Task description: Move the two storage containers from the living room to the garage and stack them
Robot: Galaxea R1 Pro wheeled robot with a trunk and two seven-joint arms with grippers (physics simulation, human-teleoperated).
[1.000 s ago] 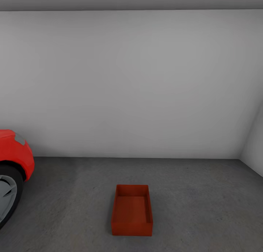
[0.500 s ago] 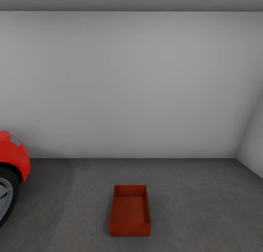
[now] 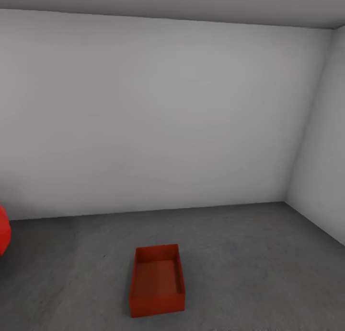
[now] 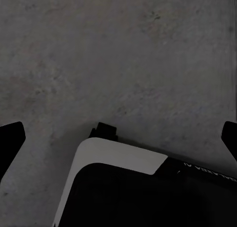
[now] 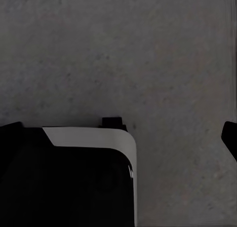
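One storage container sits alone on the garage floor, well apart from the red car. Your left claw and right claw are spread open, both empty above the concrete.

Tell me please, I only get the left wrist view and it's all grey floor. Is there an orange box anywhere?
Observer: Yes. The head view has one orange-red container sitting on the concrete floor, in front of the robot.
Operator: Is anything inside it or on top of it?
Observer: No. It is open-topped and empty, and nothing is stacked on it.
Operator: What else is in that room?
Observer: A bit of a red car peeks in at the left edge of the head view, well apart from the container, with a white wall behind.
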